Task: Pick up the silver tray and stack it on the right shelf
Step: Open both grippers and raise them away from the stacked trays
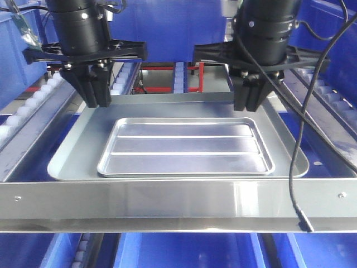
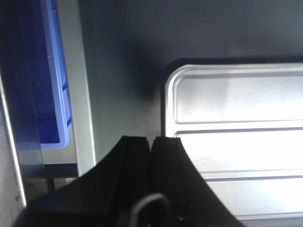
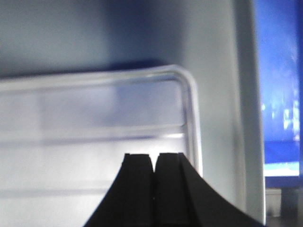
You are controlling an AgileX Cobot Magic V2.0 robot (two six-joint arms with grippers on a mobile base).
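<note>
Here the silver tray (image 1: 186,148) lies flat inside a larger, duller grey tray (image 1: 72,151), roughly centred and closer to that tray's front edge than to its back. Its two long ridges run side to side across the base, and its rolled rim shows all around. The grey tray in turn sits on the central shelf (image 1: 178,200), just behind the broad steel front bar with its small screws, between the side rails; pale rollers (image 1: 33,100) line the left track.

The left gripper (image 1: 97,95) hangs over the back-left part of the grey tray, its fingers pressed together with nothing between them. In the left wrist view the closed fingertips (image 2: 150,142) sit just beside the silver tray's corner (image 2: 173,75), over the grey tray's floor. The right gripper (image 1: 249,96) stands over the grey tray's back-right edge, likewise pressed shut and empty. The right wrist view is blurred, but its fingertips (image 3: 152,158) appear to lie above the silver tray's base near a rounded corner (image 3: 187,78). A black cable (image 1: 298,167) drapes down from the right arm across the front bar. Blue bins (image 1: 178,251) show below the shelf.
</note>
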